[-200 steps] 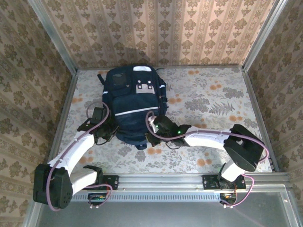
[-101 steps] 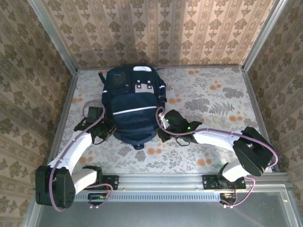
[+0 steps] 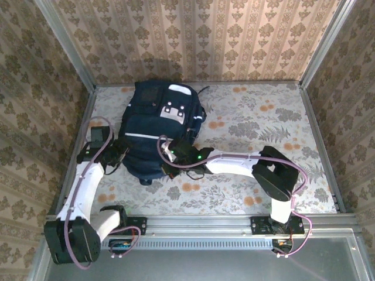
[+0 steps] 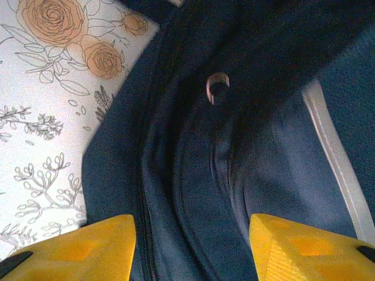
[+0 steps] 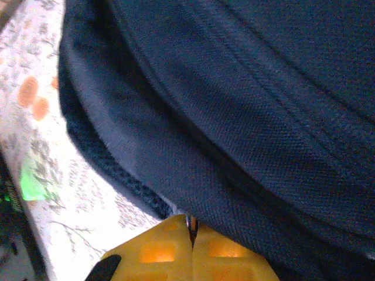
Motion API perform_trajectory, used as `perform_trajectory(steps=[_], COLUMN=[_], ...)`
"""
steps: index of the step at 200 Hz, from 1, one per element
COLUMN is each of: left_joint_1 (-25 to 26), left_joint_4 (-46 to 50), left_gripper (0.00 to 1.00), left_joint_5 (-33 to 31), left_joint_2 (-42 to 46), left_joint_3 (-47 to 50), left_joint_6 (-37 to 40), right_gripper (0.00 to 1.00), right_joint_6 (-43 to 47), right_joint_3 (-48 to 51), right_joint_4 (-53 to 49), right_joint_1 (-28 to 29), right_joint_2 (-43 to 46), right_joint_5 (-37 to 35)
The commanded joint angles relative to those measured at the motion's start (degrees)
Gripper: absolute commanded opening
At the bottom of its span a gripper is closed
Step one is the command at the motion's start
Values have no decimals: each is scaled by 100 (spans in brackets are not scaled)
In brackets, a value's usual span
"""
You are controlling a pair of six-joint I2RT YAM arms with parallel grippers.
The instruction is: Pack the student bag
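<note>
Since earlier frames student bag (image 3: 155, 126) swung and slid toward left edge of desk (image 3: 263, 117); R arm (image 3: 234, 167) followed, L arm (image 3: 82, 187) pulled outward and its fingers parted. Bag now lies tilted near desk's far-left corner. L end effector (image 4: 193, 249) at bag's left side, fingers apart, straddling zip seam (image 4: 142, 193), nothing clamped. R end effector (image 5: 192, 234) at bag's near edge, fingers together.

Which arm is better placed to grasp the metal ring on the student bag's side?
Left, I think: the left gripper is open, facing the student bag, with the metal ring straight ahead. The right gripper is shut.
</note>
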State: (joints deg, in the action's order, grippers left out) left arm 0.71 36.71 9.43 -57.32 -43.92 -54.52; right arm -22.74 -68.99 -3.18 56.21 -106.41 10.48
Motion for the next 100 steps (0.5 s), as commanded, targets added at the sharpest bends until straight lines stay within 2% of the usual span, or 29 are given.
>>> perform_trajectory(steps=[1, 22, 79, 100], left_joint_1=[-11, 94, 557, 782], left_joint_4=[369, 360, 155, 0], left_gripper=[58, 59, 61, 58], left_joint_5=[271, 471, 432, 311], left_joint_2=[282, 359, 116, -91], left_joint_3=[134, 374, 552, 534], left_joint_6=[-264, -606, -1142, -1238], right_gripper=[0, 0, 0, 0], right_joint_6=[-234, -353, -373, -399], right_joint_3=[-504, -751, -848, -755], right_joint_4=[185, 232, 290, 361], right_joint_1=[23, 51, 110, 114], right_joint_2=[-318, -546, -714, -684], right_joint_5=[210, 269, 237, 216])
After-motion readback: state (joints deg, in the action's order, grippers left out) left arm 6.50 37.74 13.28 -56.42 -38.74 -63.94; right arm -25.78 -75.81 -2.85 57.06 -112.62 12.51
